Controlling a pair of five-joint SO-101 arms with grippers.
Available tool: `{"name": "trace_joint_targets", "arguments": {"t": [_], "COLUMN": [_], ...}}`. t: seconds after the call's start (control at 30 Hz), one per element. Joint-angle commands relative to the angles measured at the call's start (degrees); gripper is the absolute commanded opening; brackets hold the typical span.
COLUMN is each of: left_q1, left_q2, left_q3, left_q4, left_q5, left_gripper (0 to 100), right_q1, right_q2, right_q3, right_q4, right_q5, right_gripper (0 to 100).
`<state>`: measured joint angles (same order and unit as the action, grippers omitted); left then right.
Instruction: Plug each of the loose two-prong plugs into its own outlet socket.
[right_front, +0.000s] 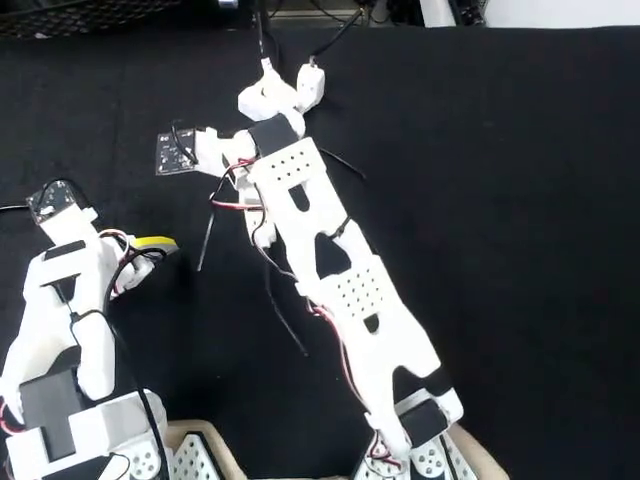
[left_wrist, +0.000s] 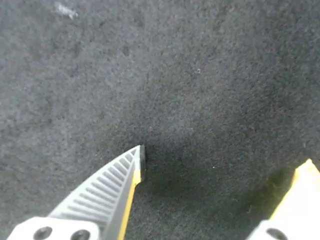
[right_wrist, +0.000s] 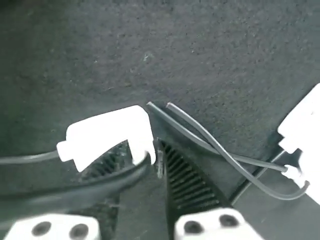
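Black cloth covers the counter (right_front: 520, 220) from the arm bases to its far edge. Nearest the bases, the left gripper (left_wrist: 224, 157) hangs low over bare cloth. Its yellow-edged fingers (left_wrist: 117, 175) are spread wide and hold nothing. It sits well apart from the task's things.

Farther out, the right arm stretches across the middle of the counter. The right gripper (right_wrist: 156, 152) is drawn in to a narrow slit at the far centre. A white plug (right_wrist: 107, 131) sits right at its tips, and one corner appears to be pinched there. The plug's long axis lies across the line of the fingers, and its cable leaves sideways from the end away from them. On this showing, any push into a socket would have the plug held by an edge rather than square, so it could twist.

Just beyond, near but not touching, lies a second white block (right_front: 311, 84) with its own cable running off the far edge. Whether it is the other plug or a socket body is too small to tell.

Counted: at least three white pieces, and two thin dark wires (right_wrist: 210, 142) running side by side between them. The right arm is by far the nearer one.
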<state>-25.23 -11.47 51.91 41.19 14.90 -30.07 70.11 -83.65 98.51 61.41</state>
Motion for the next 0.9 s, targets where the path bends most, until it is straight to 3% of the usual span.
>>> {"name": "trace_joint_targets", "arguments": {"t": [0.0,0.17,0.87], "left_q1": [0.5,0.5,0.5], "left_q2": [-2.0,-2.0,-2.0], "left_q3": [-0.5,-0.5,-0.5], "left_q4": [-0.3,-0.3,-0.3], "left_q5": [0.4,0.4,0.4], "left_gripper": [45,45,45], "right_q1": [-0.7,-1.1,-3.3], "right_q2": [2.4,2.2,2.2], "right_q3": [-3.9,-4.7,-10.9], "right_q4": [2.5,2.5,2.7], "right_q5": [-1.1,-0.8,0.5], "right_gripper": [10.1,21.0,21.6]}}
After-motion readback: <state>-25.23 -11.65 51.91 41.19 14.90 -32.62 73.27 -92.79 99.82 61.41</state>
